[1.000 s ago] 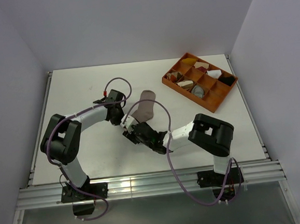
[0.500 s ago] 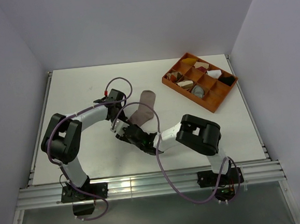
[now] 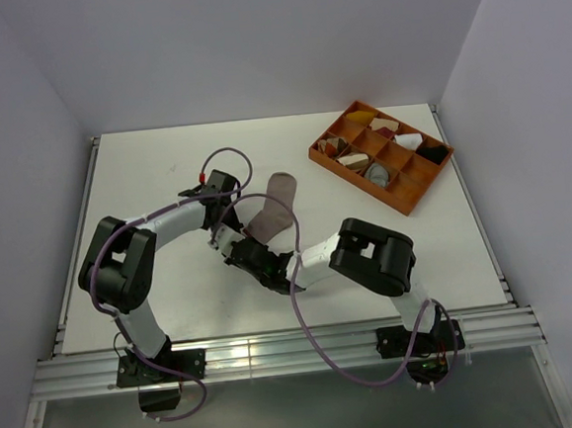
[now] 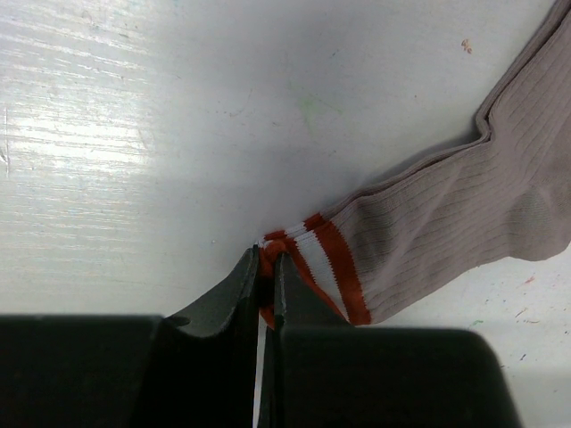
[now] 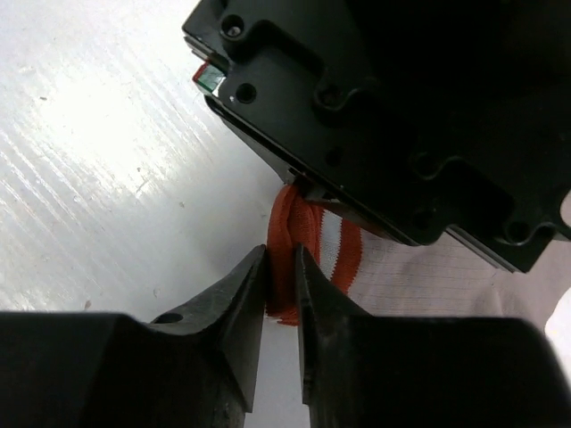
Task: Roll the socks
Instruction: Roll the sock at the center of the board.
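Note:
A pinkish-tan sock [image 3: 271, 205] with a red-and-white striped cuff lies flat on the white table, toe toward the back. My left gripper [image 3: 230, 228] sits at the cuff end. In the left wrist view, the left gripper [image 4: 268, 259] is shut on the red edge of the sock [image 4: 446, 223]. My right gripper [image 3: 239, 251] comes in from the front right. Seen from the right wrist, the right gripper [image 5: 281, 260] pinches the bunched red cuff band of the sock [image 5: 312, 234], right under the left gripper's black body [image 5: 384, 116].
An orange divided tray [image 3: 334, 167] with small cloth bundles stands at the back right. Both forearms and their purple cables crowd the table's middle around the cuff. Bare white tabletop [image 3: 143, 166] lies to the left and behind.
The right arm has slid left to the sock's cuff and its jaws have narrowed onto the red band. The left gripper has stayed in place, still pinching the cuff.

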